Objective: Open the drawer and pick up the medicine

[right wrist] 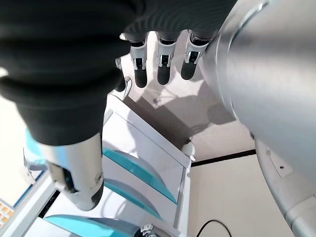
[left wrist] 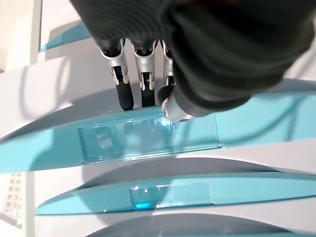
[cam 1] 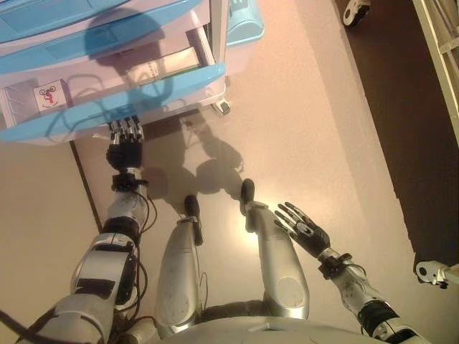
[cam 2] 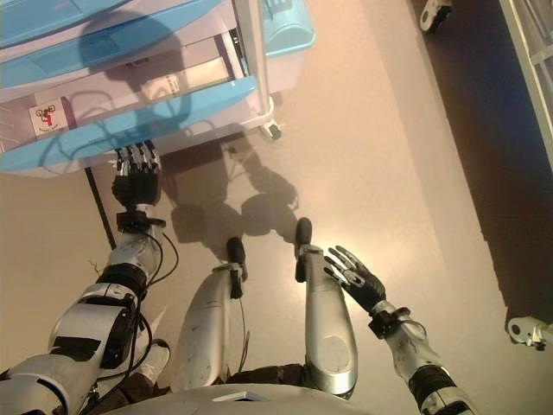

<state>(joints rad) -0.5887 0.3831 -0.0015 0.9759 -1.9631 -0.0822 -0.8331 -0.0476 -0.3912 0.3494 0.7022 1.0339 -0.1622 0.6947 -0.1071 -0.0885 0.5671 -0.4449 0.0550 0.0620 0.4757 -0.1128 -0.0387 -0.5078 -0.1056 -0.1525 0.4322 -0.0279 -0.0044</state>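
left robot hand (cam 1: pixel 124 148) at open drawer (cam 1: pixel 115 100), grip unclear

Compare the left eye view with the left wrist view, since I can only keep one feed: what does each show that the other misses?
Only the left eye view shows inside the pulled-out blue-fronted plastic drawer, where a white box with a red picture lies, and the idle, open right hand low beside the robot. Only the left wrist view shows the clear handle plate on the drawer front and another blue front below. Both show the left hand, fingers partly bent, fingertips at the drawer front.
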